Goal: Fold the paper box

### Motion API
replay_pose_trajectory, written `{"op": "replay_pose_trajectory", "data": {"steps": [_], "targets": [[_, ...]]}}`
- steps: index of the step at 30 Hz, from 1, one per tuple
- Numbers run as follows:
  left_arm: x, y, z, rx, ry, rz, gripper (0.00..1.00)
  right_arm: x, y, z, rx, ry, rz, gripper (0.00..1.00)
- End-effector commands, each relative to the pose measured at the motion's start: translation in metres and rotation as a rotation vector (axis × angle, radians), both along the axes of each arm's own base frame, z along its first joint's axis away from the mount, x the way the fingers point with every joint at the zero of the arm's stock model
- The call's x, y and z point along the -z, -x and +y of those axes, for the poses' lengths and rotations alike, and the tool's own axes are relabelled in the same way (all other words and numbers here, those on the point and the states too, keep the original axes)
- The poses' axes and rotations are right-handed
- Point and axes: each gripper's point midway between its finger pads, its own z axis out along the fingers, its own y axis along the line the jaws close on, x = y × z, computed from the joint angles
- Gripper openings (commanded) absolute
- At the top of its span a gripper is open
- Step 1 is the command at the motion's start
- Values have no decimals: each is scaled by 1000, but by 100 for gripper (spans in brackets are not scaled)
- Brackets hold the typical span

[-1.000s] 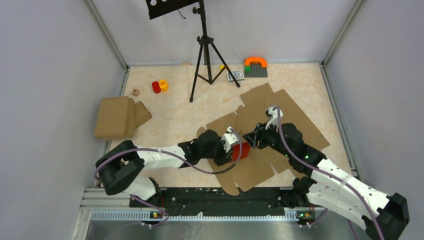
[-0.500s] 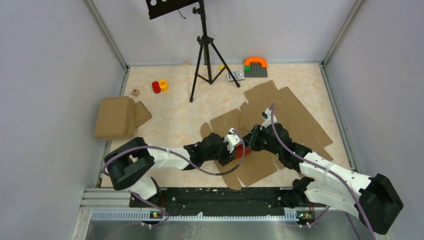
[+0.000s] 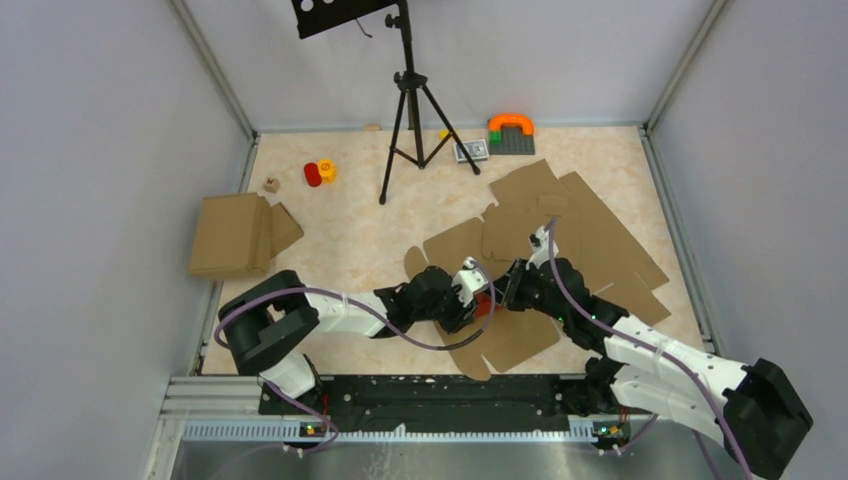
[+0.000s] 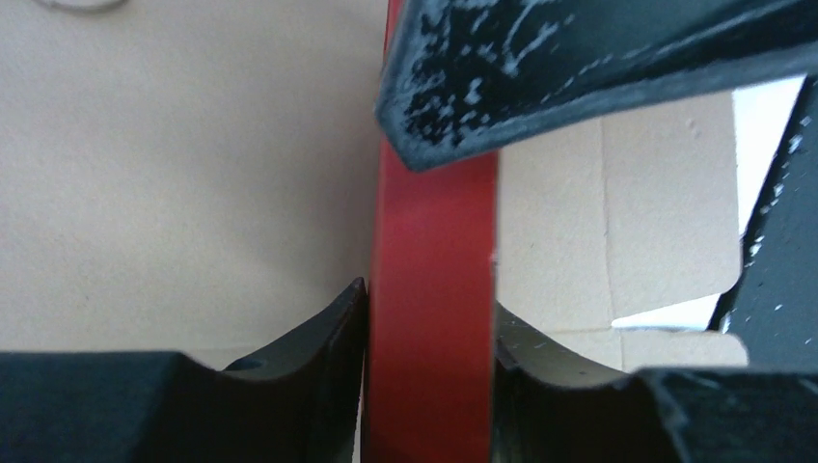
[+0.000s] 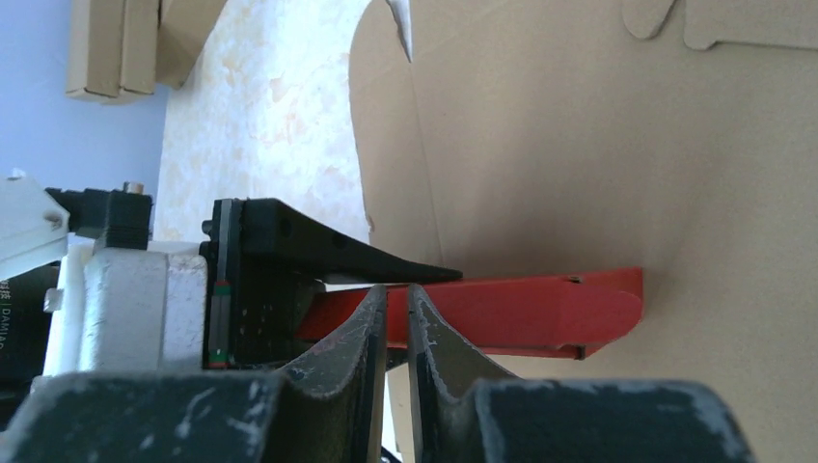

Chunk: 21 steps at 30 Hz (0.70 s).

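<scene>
On the left, your left fingers point(image 4: 309, 357) were clamped on the box point(image 4: 429, 241). One pad sat on each face of a narrow red panel, and they stood only as far apart as that panel was thick. That put the box near the middle of the counter point(image 3: 340, 230), right where the two arms met, over the brown cardboard sheet point(image 3: 590, 240). Whether it touched the sheet, I couldn't tell.

Moving across, the red card ran out to the right as a long flap with a rounded end, seen edge-on from the right wrist. Your right fingers point(image 5: 352, 338) stood almost together with just a slit between them. Their tips were up against that red card, close beside one left finger. Whether any card sat in the slit, I couldn't say.

My read was that you were mid-fold, with the left side anchoring the body, the right side working a flap, and the box not yet closed. The next move called for a sure pinch on the flap near its crease. Then it needed a swing over and a tuck while the left grip stayed firm. The card looked thin, so a crooked pull could have buckled it or slid it out of the left pads.
</scene>
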Motion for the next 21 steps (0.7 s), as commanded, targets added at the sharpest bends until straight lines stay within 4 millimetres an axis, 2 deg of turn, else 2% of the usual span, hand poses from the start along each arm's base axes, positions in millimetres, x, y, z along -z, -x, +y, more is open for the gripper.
{"op": "replay_pose_trajectory", "data": {"steps": [1,3,9,11,13,15,17,19,21], "targets": [[16,6,8,-6,-69,58,46,22,10,-3,-28,53,41,12],[15,6,8,-8,-74,61,51,25,11,-3,-29,54,43,12],[10,6,9,-8,-86,68,56,36,18,-7,-17,51,56,12],[7,6,8,-5,-92,75,48,37,17,-9,-7,50,47,12],[9,8,7,-4,-111,99,28,33,16,-7,-9,35,28,12],[10,10,4,12,-114,117,18,25,13,-5,-12,19,2,14],[11,12,2,16,-107,128,13,16,10,-2,-12,-1,-22,14],[11,13,1,19,-103,137,12,7,7,2,-14,-24,-49,14],[11,13,0,19,-98,139,12,5,8,4,-23,-32,-51,14]]}}
